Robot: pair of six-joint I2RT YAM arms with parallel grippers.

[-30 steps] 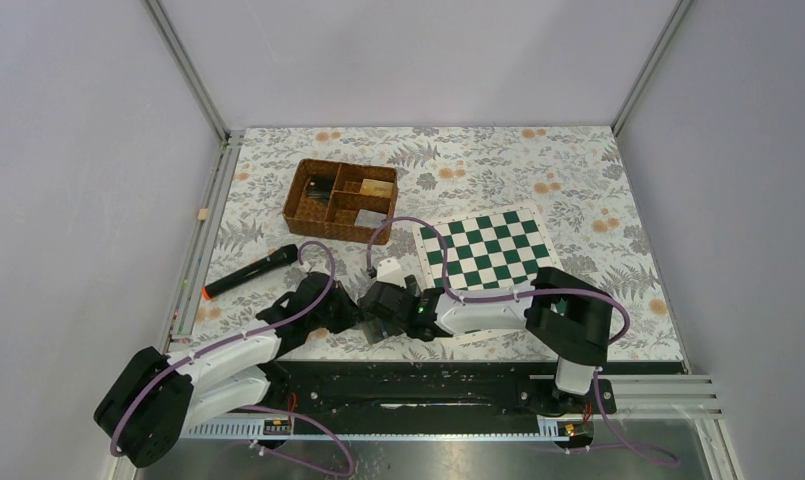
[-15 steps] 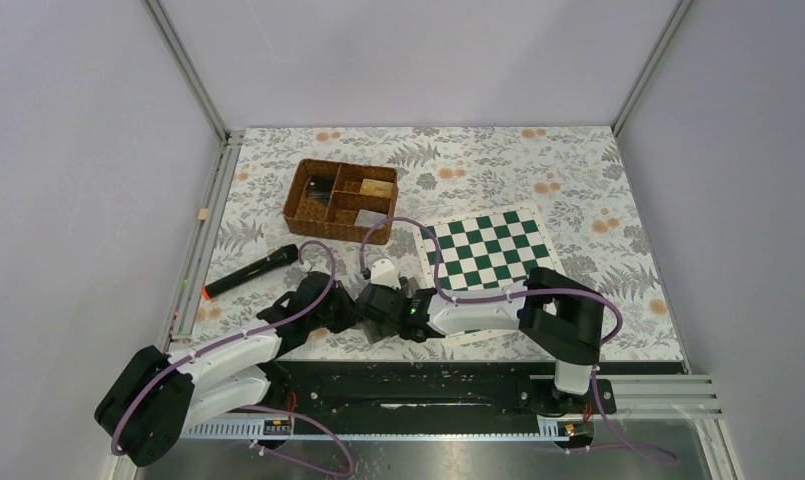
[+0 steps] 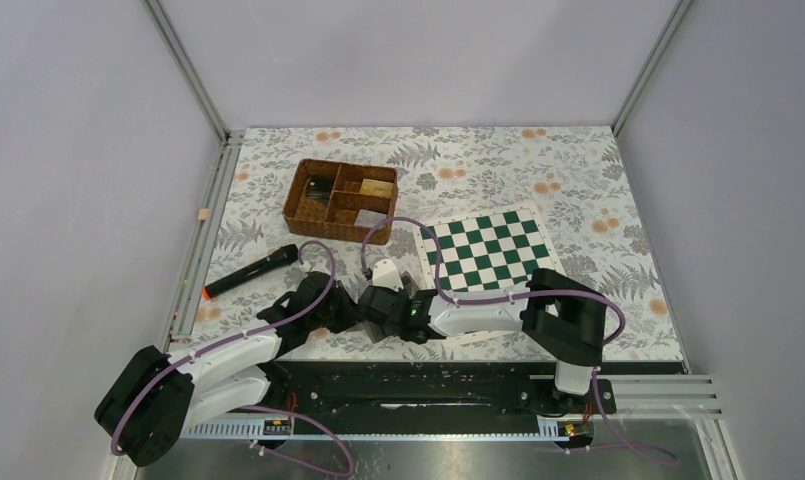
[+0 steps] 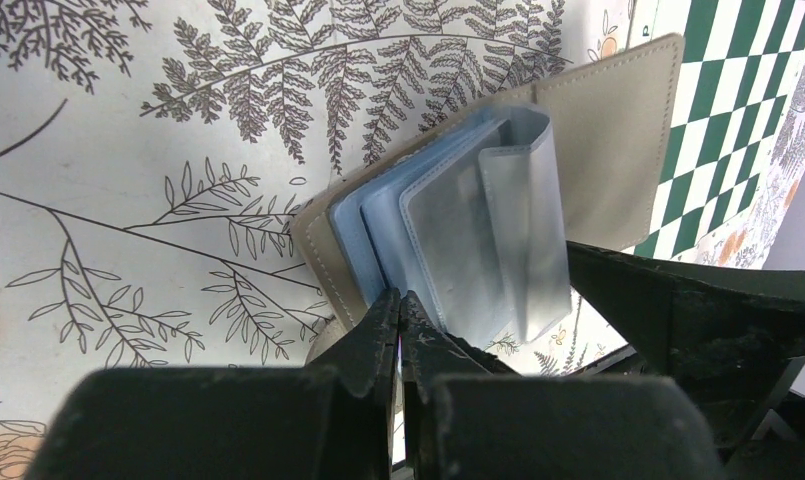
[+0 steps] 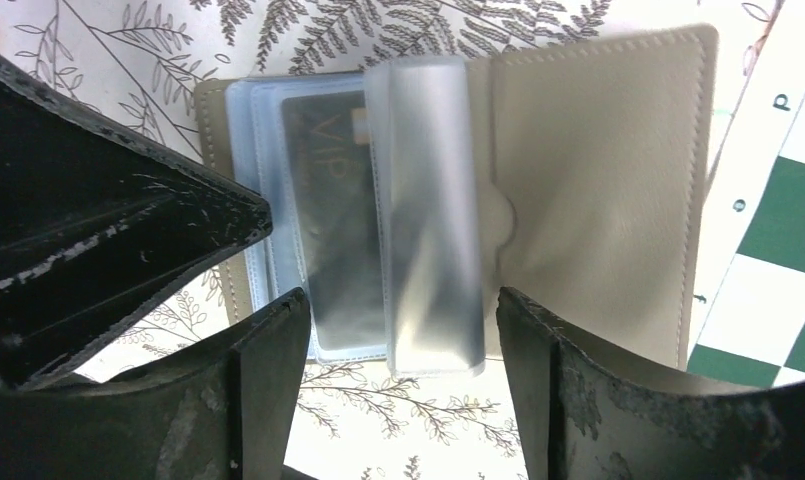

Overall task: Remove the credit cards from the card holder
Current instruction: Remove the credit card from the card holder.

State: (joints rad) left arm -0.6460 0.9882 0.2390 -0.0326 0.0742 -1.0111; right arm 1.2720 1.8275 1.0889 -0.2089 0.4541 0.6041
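Observation:
The card holder (image 5: 598,180) lies open on the flowered cloth, grey cover spread flat, clear light-blue sleeves fanned over its left half. One sleeve (image 5: 423,200) stands up from the fold. A dark card marked VIP (image 5: 333,220) shows inside a flat sleeve. My right gripper (image 5: 400,300) is open, its fingers either side of the sleeves' near ends and not touching them. In the left wrist view the card holder (image 4: 618,130) has my left gripper (image 4: 400,300) shut, tips against its blue sleeve edge. From above, both grippers (image 3: 353,312) (image 3: 380,303) meet and cover the holder.
A green and white chessboard (image 3: 488,250) lies just right of the holder. A brown wicker compartment basket (image 3: 340,200) stands behind. A black microphone with an orange tip (image 3: 250,271) lies to the left. The right arm's purple cable loops over the chessboard's left edge.
My right gripper's jaws have narrowed somewhat. The left arm has stayed put.

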